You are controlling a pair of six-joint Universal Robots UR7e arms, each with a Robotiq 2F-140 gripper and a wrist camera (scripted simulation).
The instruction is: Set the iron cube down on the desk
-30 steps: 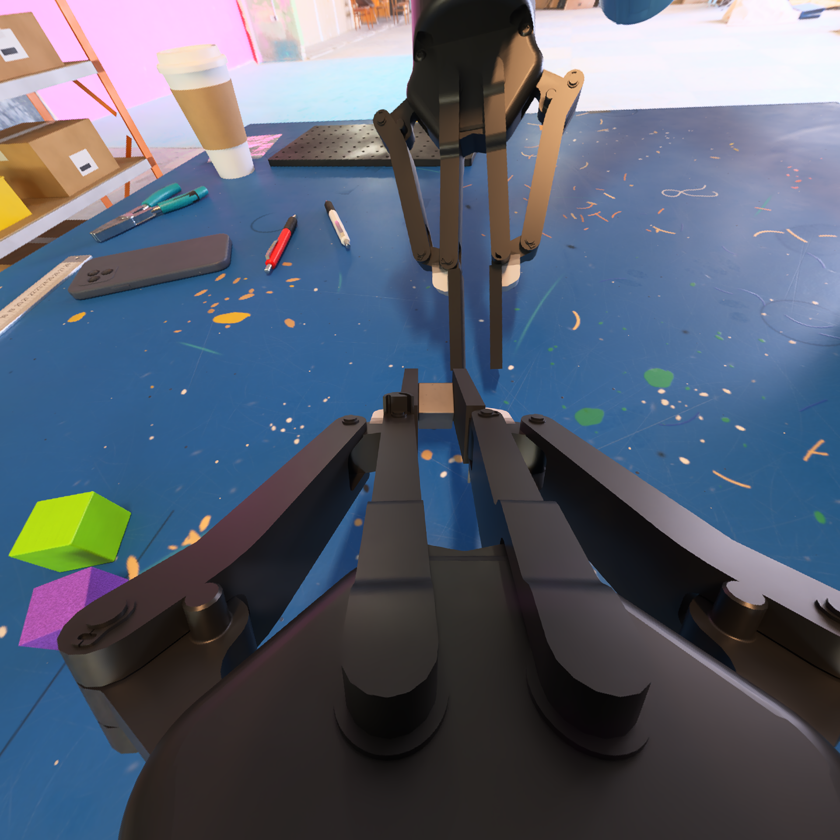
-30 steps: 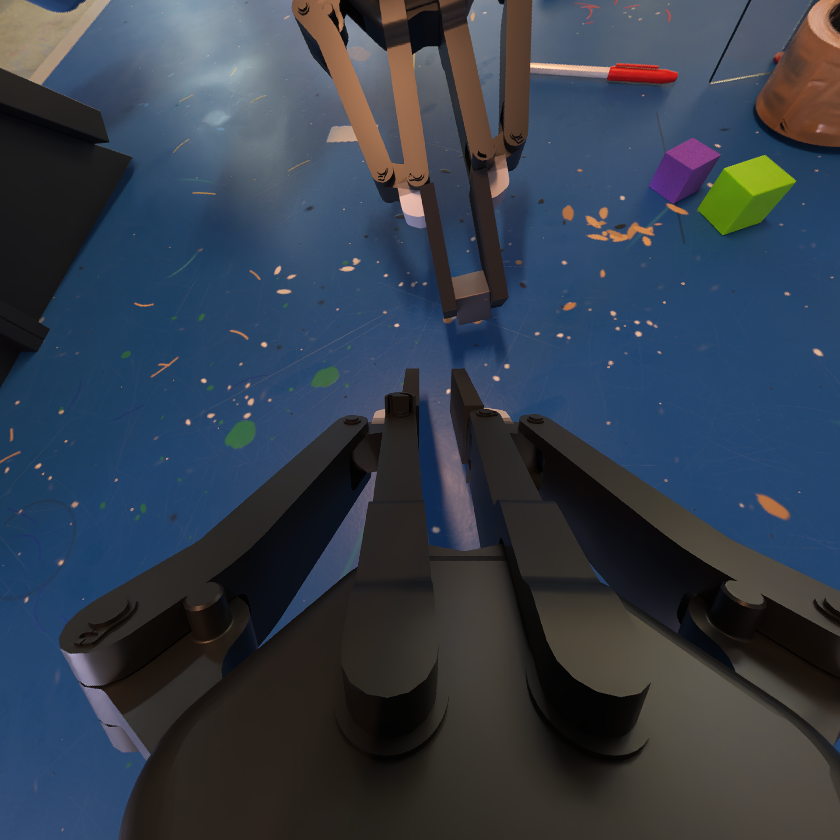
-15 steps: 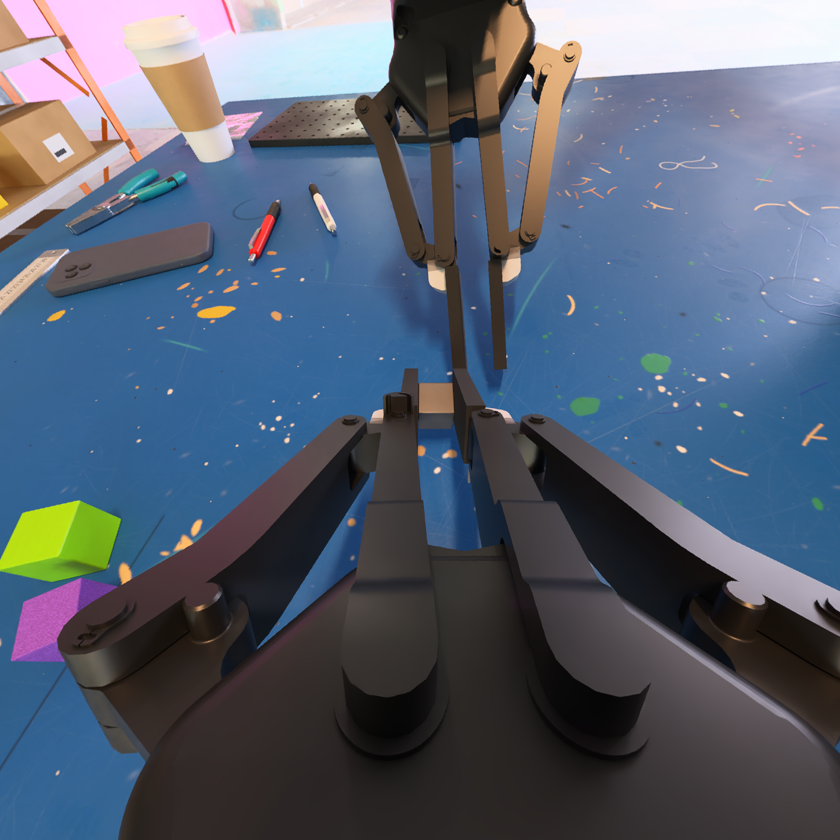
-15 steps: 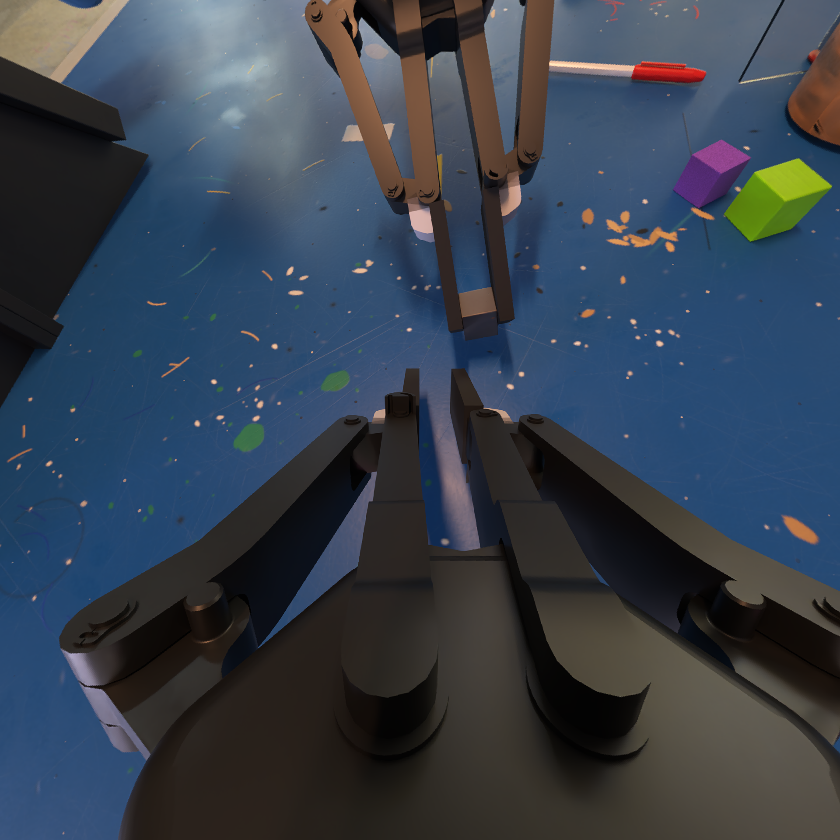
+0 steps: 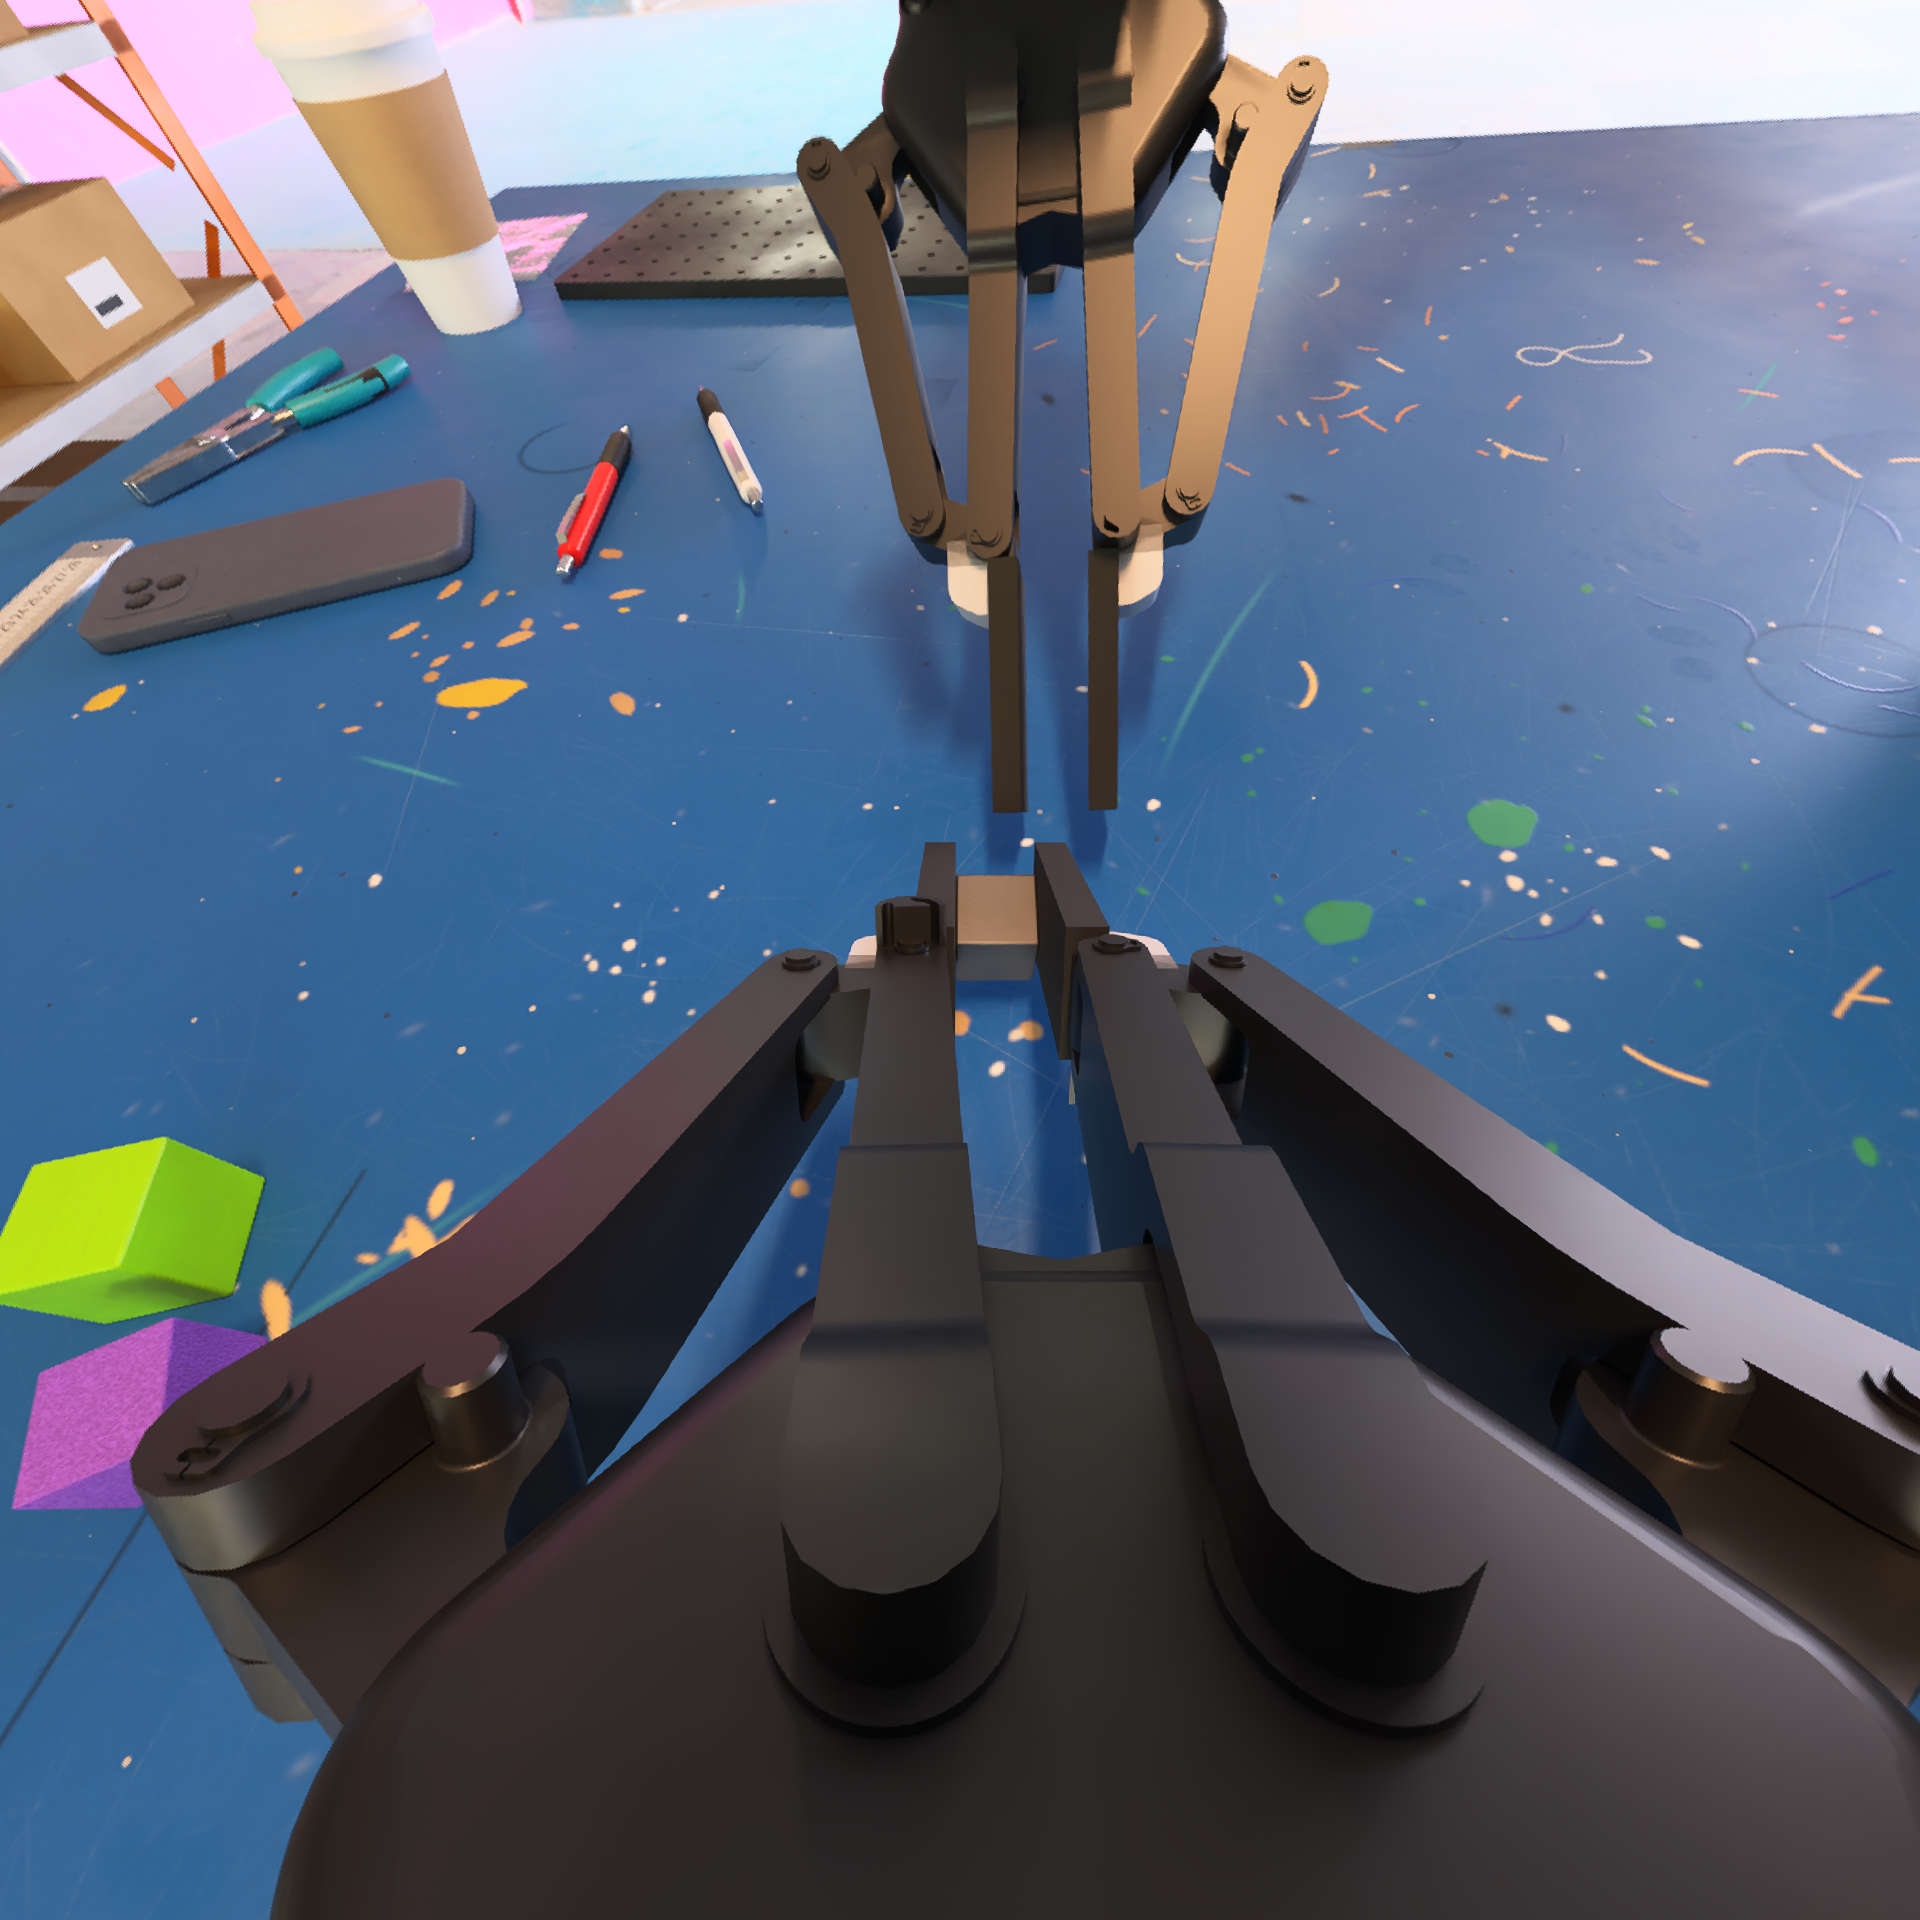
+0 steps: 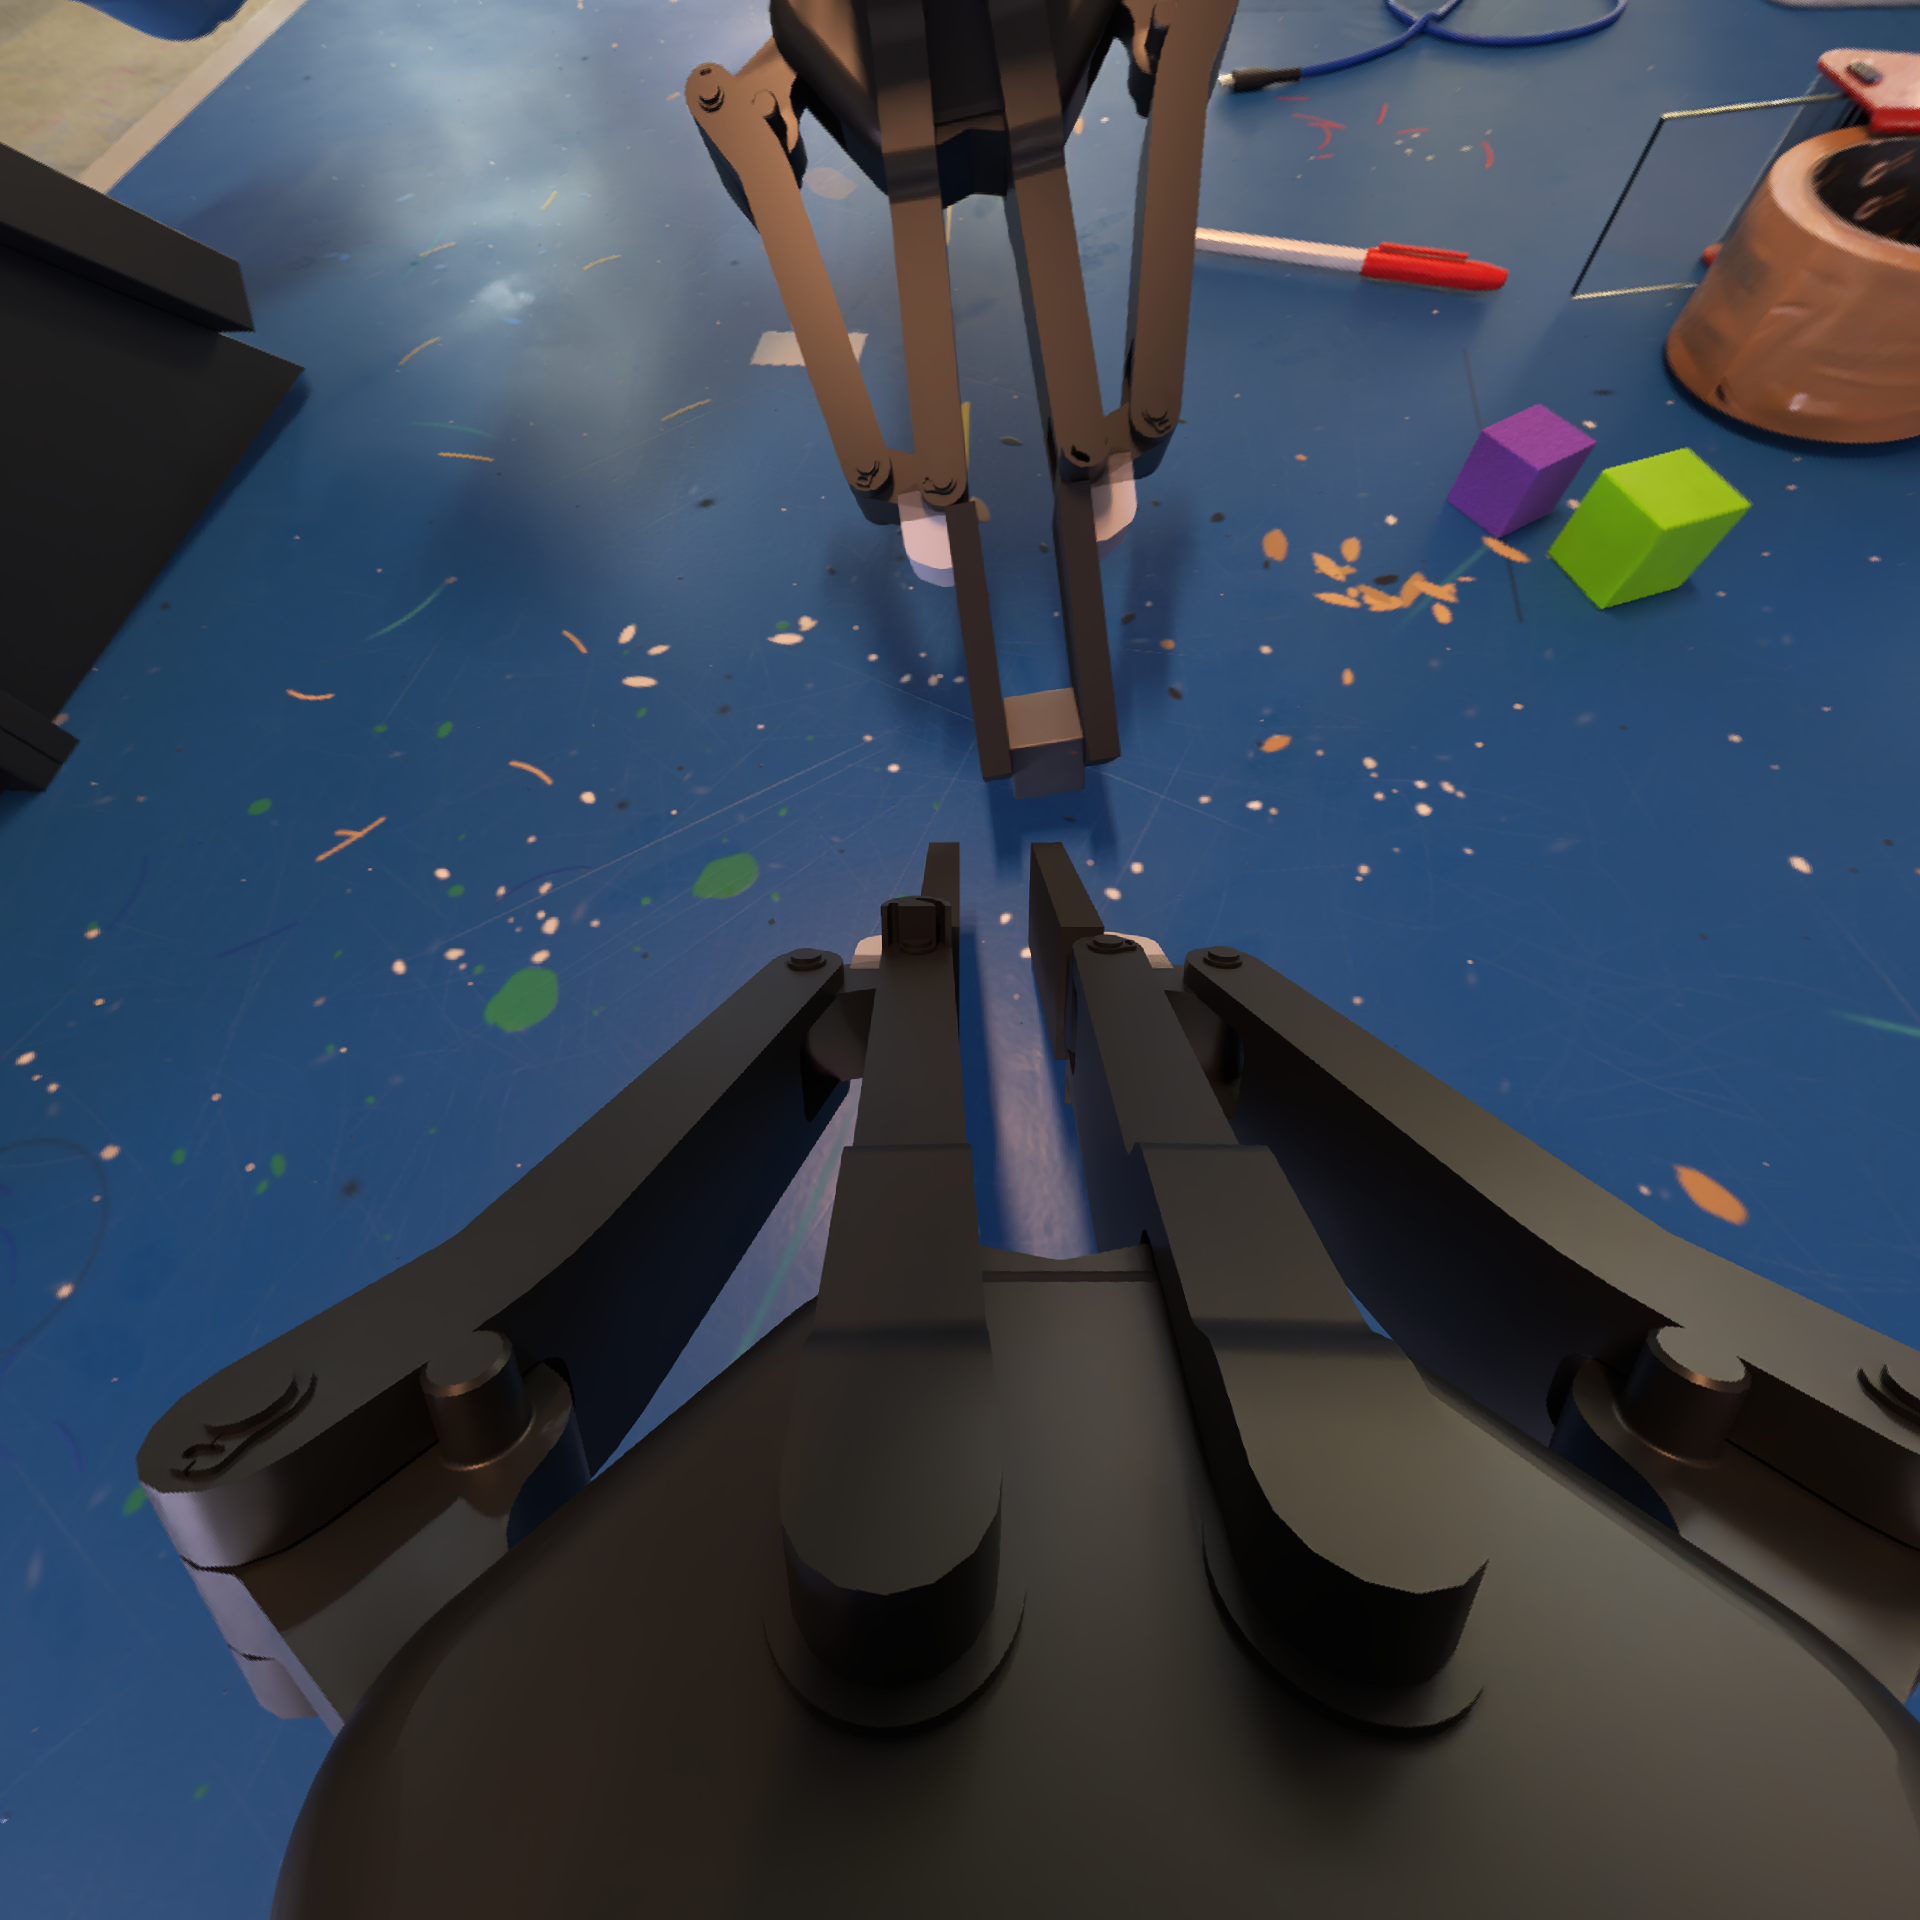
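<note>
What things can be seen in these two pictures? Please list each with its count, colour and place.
iron cube: 1, grey, between left gripper's fingers
cubes: 2, green and purple, close together
coffee cup: 1, brown and white, far corner
phone: 1, dark grey
pens: 3, red, white, white with red cap
pliers: 1, teal handles
perforated plate: 1, black
brown pot: 1
desk: 1, blue, paint-flecked
left gripper: shut on cube
right gripper: empty, narrow gap
</note>
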